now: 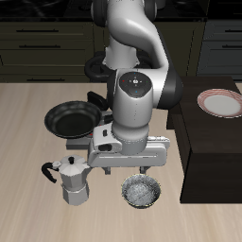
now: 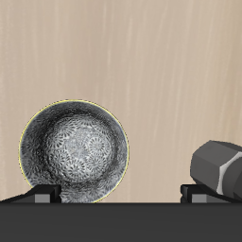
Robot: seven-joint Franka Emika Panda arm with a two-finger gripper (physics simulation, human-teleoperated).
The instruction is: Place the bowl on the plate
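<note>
The bowl (image 1: 142, 192) is small and round, with a thin yellow rim and a speckled grey-white inside, and stands on the wooden table near the front edge. My gripper (image 1: 132, 168) hangs just above and slightly behind it, apart from it. The wrist view shows the bowl (image 2: 74, 154) from above, with my gripper (image 2: 118, 195) open; its fingertips (image 2: 43, 194) are spread wide with nothing between them. The white plate (image 1: 219, 102) with a reddish-pink ring lies on a dark raised surface on the table, well away from the bowl.
A silver moka pot (image 1: 74, 180) stands close beside the bowl, and part of the moka pot (image 2: 219, 170) shows in the wrist view. A black frying pan (image 1: 71, 118) lies farther back. The dark raised block (image 1: 210, 142) holding the plate stands on the table.
</note>
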